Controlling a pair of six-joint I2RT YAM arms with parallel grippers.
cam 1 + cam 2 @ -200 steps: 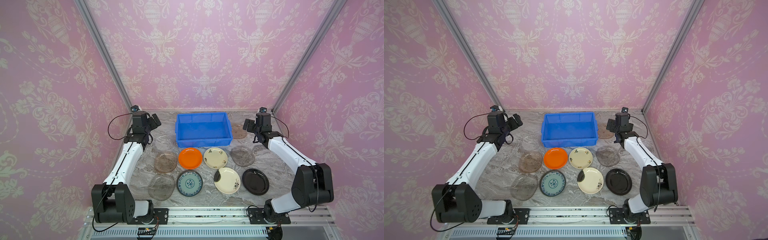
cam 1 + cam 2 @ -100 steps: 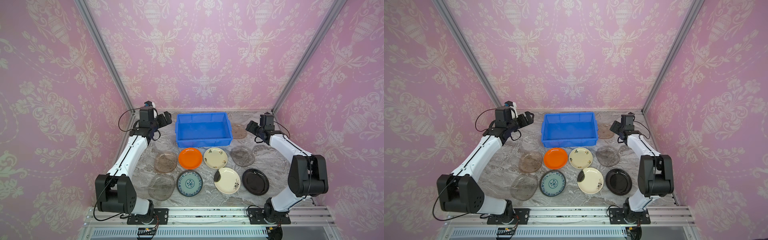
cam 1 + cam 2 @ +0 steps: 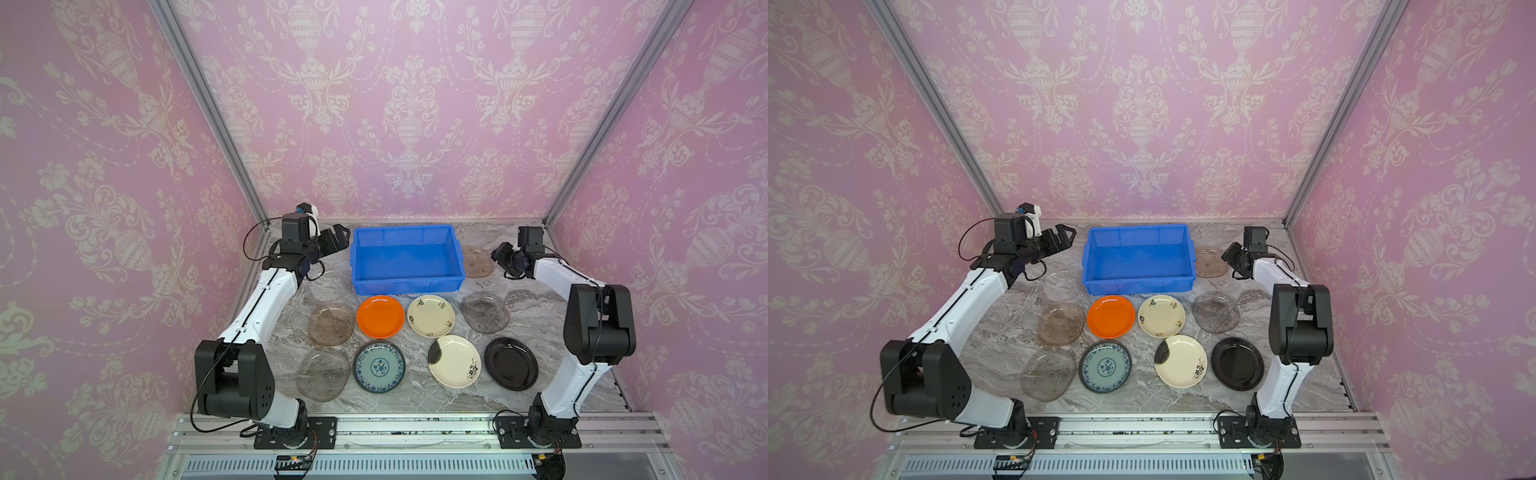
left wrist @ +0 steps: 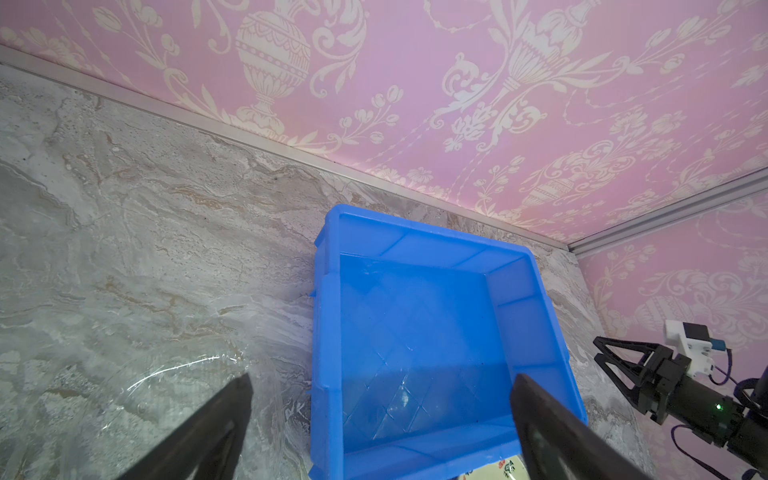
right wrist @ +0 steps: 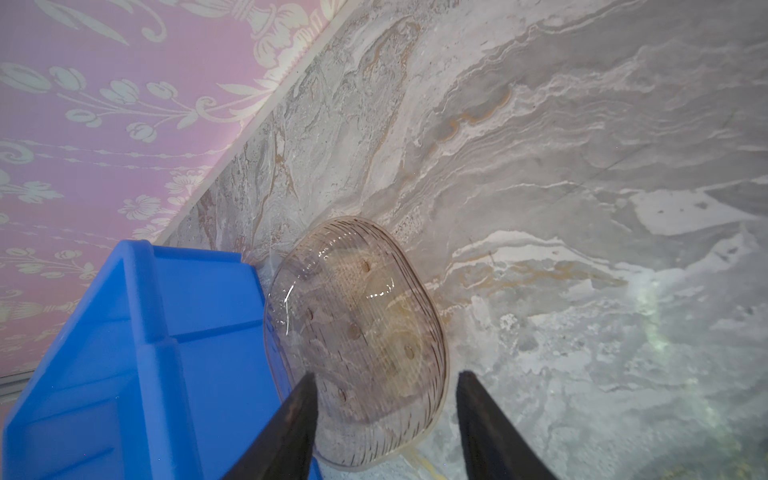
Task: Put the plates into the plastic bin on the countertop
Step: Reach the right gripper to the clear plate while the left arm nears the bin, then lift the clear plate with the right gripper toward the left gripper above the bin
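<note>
Nothing's in the blue bin (image 3: 407, 284) yet, all ten plates (image 3: 380, 316) sit on the worktop (image 3: 540, 299) around it. Right hand (image 5: 386, 374) is half-open at the smoky glass plate (image 5: 361, 332) just right of the bin. Left hand (image 4: 382, 376) is wide open and empty by the bin's far-left corner.

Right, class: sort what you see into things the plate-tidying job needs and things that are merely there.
Job: orange plate, black plate, teal plate, cream plates, glass plates, blue bin, countertop.
Merely there: pink wallpaper, metal rail.
</note>
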